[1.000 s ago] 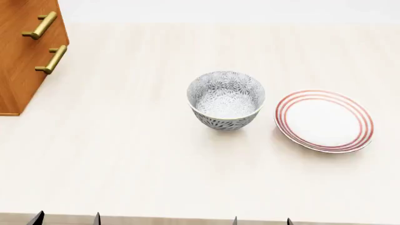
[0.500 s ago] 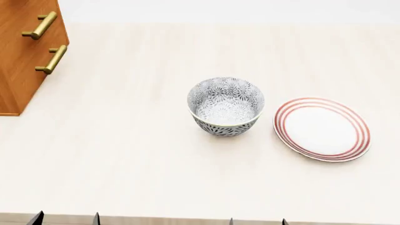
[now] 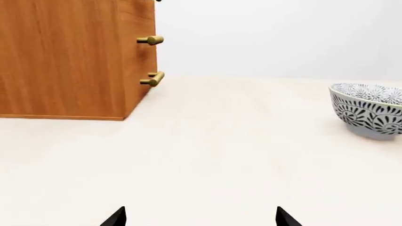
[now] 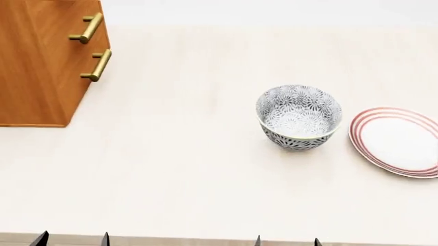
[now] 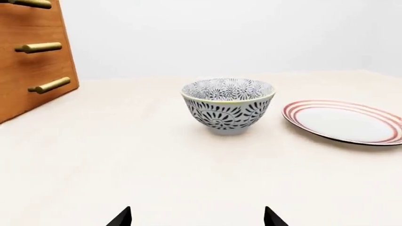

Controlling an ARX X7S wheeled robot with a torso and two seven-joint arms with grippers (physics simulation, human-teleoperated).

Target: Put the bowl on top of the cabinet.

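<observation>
The bowl (image 4: 299,117), deep and white with a dense grey-black floral pattern, stands upright on the pale table, right of centre in the head view. The right wrist view shows the bowl (image 5: 229,105) straight ahead, and the left wrist view catches the bowl (image 3: 370,109) at its edge. The orange-brown cabinet (image 4: 41,61) with brass bar handles stands at the far left; its top is out of view. Both grippers hover at the table's near edge, well short of the bowl. My left gripper (image 4: 72,239) is open and empty. My right gripper (image 4: 287,241) is open and empty too.
A flat white plate with red rings (image 4: 397,142) lies just right of the bowl, partly cut off by the head view's edge. The table's front edge (image 4: 171,237) runs just beyond the fingertips. A pale wall rises behind the table (image 5: 251,33).
The head view has shifted: bowl, plate and cabinet all sit further right in the picture than before. More of the cabinet shows. The fingertips stay at the bottom edge.
</observation>
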